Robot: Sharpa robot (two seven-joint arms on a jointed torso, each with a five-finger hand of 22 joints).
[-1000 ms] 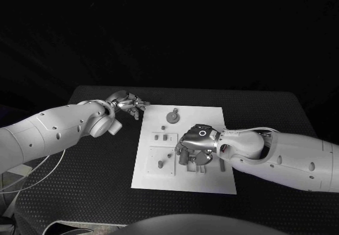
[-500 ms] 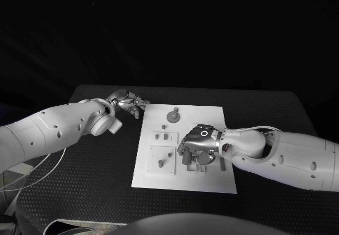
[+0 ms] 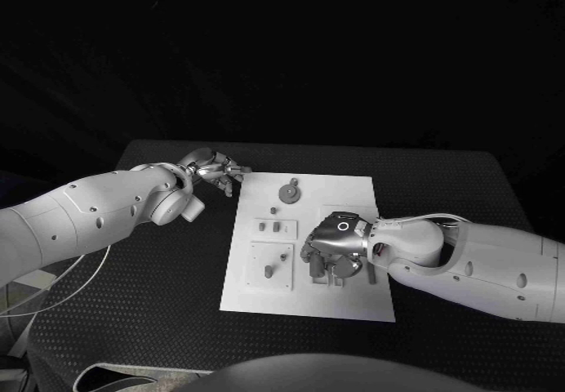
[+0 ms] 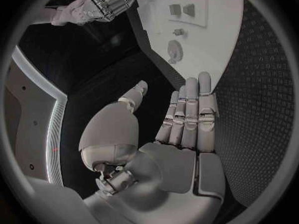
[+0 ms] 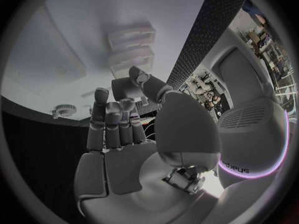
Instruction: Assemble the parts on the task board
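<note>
While my right hand point(image 3: 333, 242) holds a part over the task board point(image 3: 353, 304), the small parts point(image 3: 269, 273) beneath look light, rigid, best pinched by their sides.

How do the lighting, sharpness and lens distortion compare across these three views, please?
Head view: the surroundings are black, only the task board reads bright, edges straight and sharp. Left wrist view: fisheye bends the board's edges; the left hand is sharp. Right wrist view: the board behind the right hand is soft and hazy, its parts blurred.
</note>
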